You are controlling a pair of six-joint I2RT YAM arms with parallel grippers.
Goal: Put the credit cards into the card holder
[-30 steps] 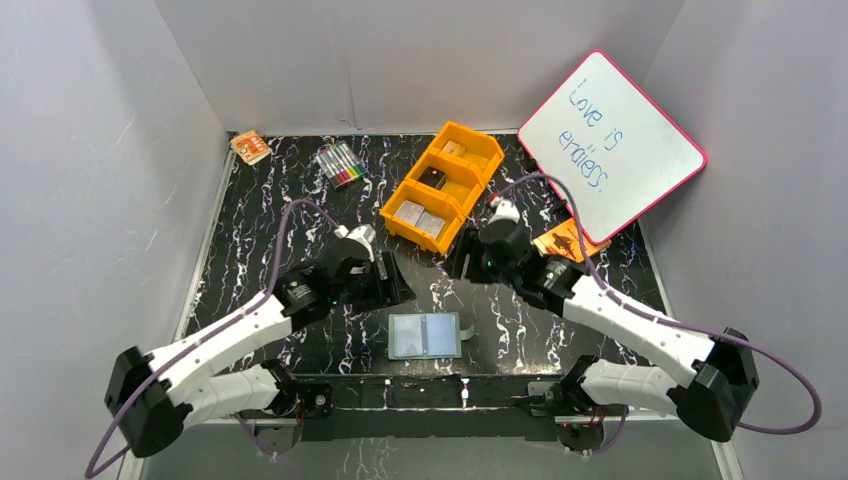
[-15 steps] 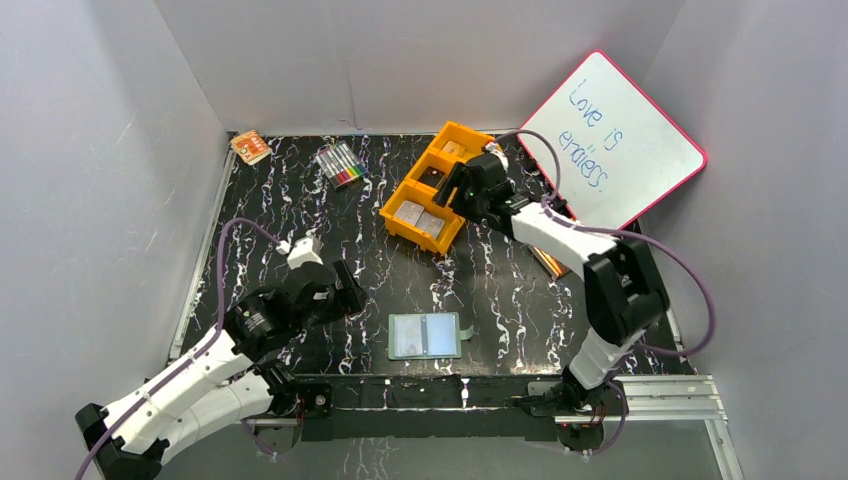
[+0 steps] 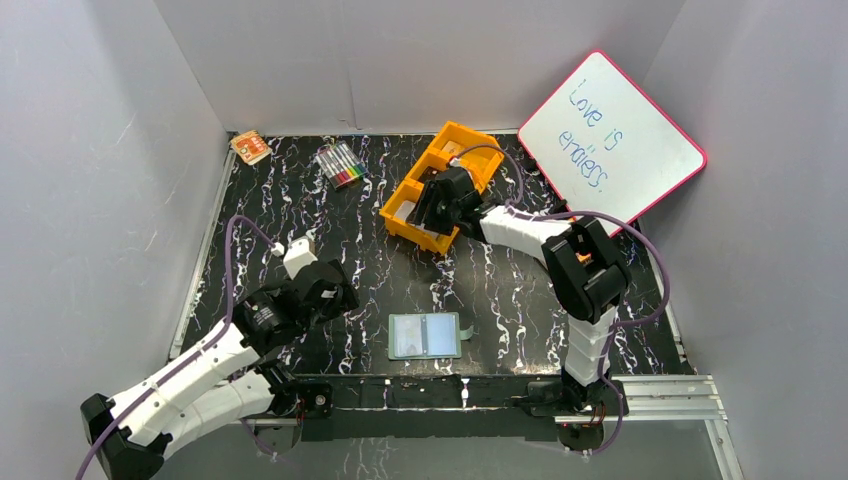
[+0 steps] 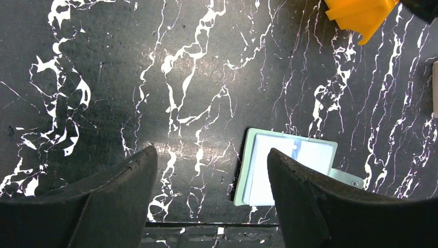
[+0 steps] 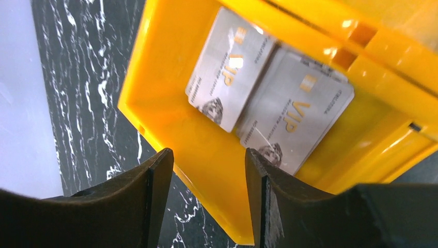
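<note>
Black table (image 3: pixel 500 290): right gripper (image 5: pixel 206 160) has moved over the tray (image 5: pixel 155 77), open above the cards (image 5: pixel 268 98), ready to grab. Left gripper (image 4: pixel 212 160) backed off, open too.

Left arm (image 3: pixel 200 365): folded low beside its base, forearm angled forward and inward.
Left gripper (image 4: pixel 210 155): pointing down, jaws wide apart.
Right arm (image 3: pixel 520 230): upper link upright, forearm stretched far forward and leftward.
Right gripper (image 5: pixel 206 155): tilted steeply down, jaws parted, gap narrower than the left pair's.
</note>
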